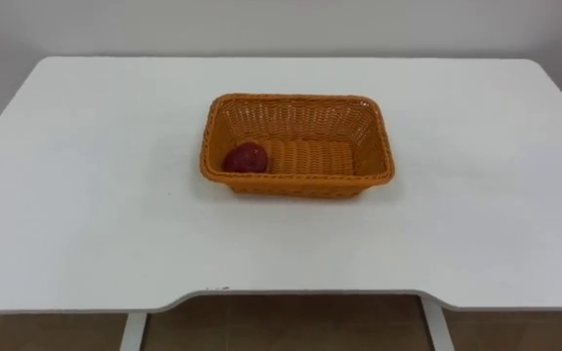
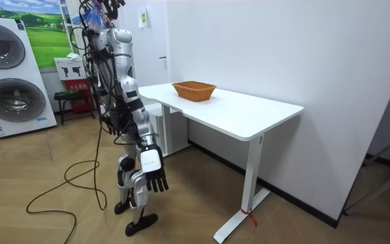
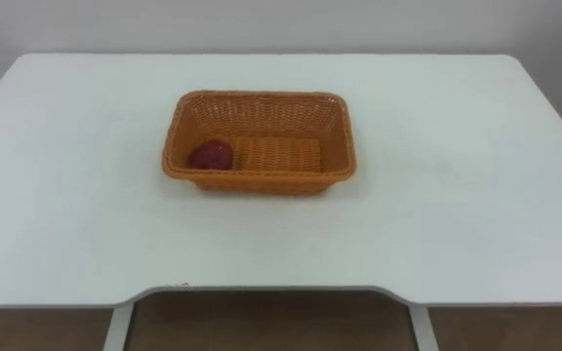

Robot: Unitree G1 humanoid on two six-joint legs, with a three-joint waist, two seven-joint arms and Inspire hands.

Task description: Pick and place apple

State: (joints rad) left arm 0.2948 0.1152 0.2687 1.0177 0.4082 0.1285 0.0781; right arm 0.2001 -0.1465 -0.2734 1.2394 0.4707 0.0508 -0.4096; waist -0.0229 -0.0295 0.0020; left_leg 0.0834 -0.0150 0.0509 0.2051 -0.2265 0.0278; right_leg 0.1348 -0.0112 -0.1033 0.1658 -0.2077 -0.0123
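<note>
One apple (image 1: pixel 246 158) lying in basket (image 1: pixel 301 185), left end; placing looks done, nothing left. Right hand (image 2: pixel 156 177) hangs loose by table (image 1: pixel 86 195), fingers relaxed, empty.

A: Where is the basket (image 1: pixel 301 179)?
B: On the desk (image 1: pixel 86 195), near its middle, well apart from every edge.
A: And the apple (image 1: pixel 247 158)?
B: In the basket, at its front left corner, against the left wall.

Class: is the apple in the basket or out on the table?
In: the apple lies at the basket's left end, below its woven rim.
</note>
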